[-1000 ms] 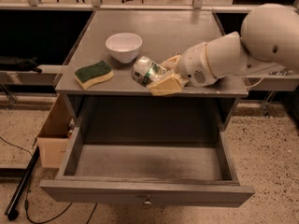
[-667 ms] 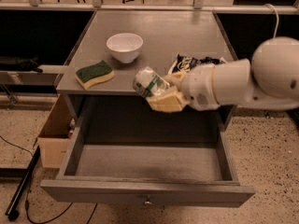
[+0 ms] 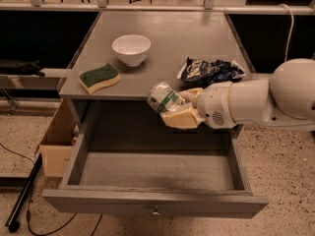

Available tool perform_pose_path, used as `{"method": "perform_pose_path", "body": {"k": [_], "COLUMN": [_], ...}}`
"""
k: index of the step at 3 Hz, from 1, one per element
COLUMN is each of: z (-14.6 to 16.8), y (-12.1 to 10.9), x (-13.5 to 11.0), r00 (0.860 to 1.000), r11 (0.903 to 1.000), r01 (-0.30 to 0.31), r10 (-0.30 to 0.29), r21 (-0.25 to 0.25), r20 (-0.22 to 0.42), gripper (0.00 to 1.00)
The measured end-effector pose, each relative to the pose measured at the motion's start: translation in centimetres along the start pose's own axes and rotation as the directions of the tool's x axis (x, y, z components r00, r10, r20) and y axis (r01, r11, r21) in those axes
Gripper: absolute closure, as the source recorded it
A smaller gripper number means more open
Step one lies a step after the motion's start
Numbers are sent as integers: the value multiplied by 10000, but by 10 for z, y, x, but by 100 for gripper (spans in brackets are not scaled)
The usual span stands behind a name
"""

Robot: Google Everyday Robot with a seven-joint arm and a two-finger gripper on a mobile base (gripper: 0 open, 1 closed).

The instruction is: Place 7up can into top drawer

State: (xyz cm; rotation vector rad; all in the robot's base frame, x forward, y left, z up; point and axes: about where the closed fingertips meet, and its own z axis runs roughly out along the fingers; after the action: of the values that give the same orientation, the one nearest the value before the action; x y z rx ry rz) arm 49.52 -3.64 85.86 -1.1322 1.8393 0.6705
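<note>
Camera view. The white, thick-bodied robot arm (image 3: 256, 102) is reaching in from the right, lying nearly level just below the front edge of the grey counter (image 3: 167, 28), near its front right corner. Its wrist is pointing left, over the open cavity. The gripper (image 3: 173, 107), with tan padded fingers (image 3: 181, 118), is clamping the small crushed green-and-white 7up can (image 3: 164, 98). The can is tilting, one silver end up and to the left. It is hanging in the air just in front of the counter's front edge and above the back of the wide shallow grey wooden top drawer (image 3: 147, 201), not touching its floor. The drawer is standing pulled fully out, its small round metal knob (image 3: 155, 212) showing at the front centre.

On the counter:
- A white round bowl (image 3: 131, 49) is sitting left of centre.
- A green-and-yellow sponge (image 3: 99, 77) is lying near the front left corner.
- A dark blue crinkled chip bag (image 3: 209, 70) is lying by the right edge, just behind the gripper.
</note>
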Motion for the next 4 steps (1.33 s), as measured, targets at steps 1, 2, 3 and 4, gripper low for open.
{"method": "perform_pose_path", "body": {"k": [1, 2, 3, 4], "z": [34, 68, 85, 86], "y": [-3, 12, 26, 27], "x": [13, 41, 73, 72], "r00": [9986, 9923, 9831, 9839], "r11": [9991, 9935, 9851, 9851], "r01": [-42, -362, -841, -806], "r10": [19, 230, 574, 542], "r21": [-431, -1078, -1502, -1521], "r20": [-526, -1220, -1741, -1701], "gripper": [100, 100, 100, 100]}}
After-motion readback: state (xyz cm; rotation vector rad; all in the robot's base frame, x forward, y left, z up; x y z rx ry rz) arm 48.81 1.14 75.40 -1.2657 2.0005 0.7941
